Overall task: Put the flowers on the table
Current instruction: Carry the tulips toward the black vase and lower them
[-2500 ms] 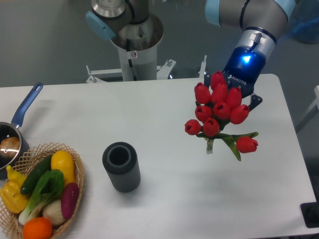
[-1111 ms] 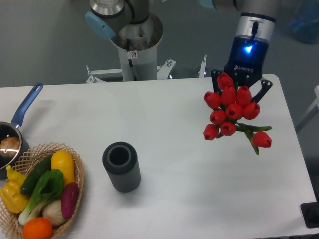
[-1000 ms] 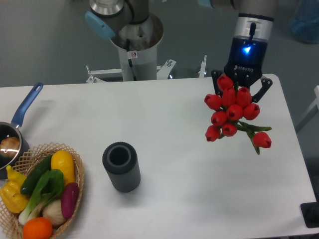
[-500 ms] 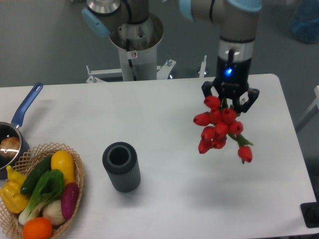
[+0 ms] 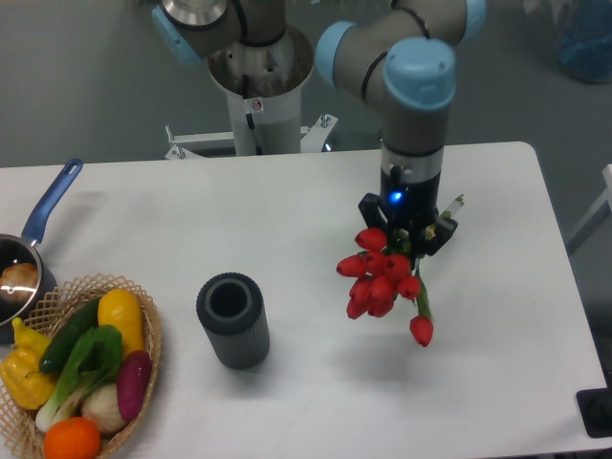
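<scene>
while the gripper (image 5: 409, 232) points down over the right half of the table (image 5: 316, 201), its dark fingers (image 5: 368, 205) are clenched around the top of the flowers (image 5: 382, 279), with a blue light glowing on the wrist just above them. the bunch of red tulip buds hangs below the fingers, tilted down and to the left, and one bud on a green stem droops lower than the others at the bunch's right side. whether the lowest bud touches the tabletop cannot be told; a soft shadow lies on the white surface beneath it.

taking the dark ribbed cylinder (image 5: 232, 320) as the landmark: it stands upright with its open mouth facing up, and the flowers are well to its right, slightly farther back on the table. the gripper is right of it and behind. a wicker basket (image 5: 151, 356) of vegetables sits to the cylinder's left at the table's front corner, and a small pot with a blue handle (image 5: 45, 207) lies left of it, behind the basket at the table's edge. the arm's base column (image 5: 258, 96) rises behind the cylinder, beyond the table's far edge.
</scene>
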Motion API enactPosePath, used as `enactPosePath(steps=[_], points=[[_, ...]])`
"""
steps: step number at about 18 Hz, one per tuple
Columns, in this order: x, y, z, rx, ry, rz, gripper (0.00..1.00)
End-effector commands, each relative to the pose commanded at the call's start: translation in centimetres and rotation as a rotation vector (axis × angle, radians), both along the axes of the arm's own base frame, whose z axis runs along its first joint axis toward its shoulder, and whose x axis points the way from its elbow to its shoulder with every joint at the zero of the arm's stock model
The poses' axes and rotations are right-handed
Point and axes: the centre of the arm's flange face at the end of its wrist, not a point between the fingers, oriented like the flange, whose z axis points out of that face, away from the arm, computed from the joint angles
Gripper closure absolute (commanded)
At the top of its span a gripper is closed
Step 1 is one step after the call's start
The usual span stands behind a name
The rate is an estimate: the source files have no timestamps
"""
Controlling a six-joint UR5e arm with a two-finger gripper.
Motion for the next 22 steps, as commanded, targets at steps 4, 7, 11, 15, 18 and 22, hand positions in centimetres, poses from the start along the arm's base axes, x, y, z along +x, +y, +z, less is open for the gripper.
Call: enactPosePath(steps=[4,7,11,15,18,22], points=[[0.8,1.6,-2.8,-0.063,-0.013,-0.028,0.60],[0.9,2.1,-3.8,-0.066,-0.026,-0.032,0.60],[1.0,3.1,-5.4,-0.080,-0.044,-0.040,0.59],[1.2,3.6,-6.8,-0.092,-0.061,-0.050,0.59],[1.1,3.8,-7.7,-0.101,-0.073,-0.052,0.59],[1.4,4.2,-8.9,-0.112,-0.088,-0.061,0.59]])
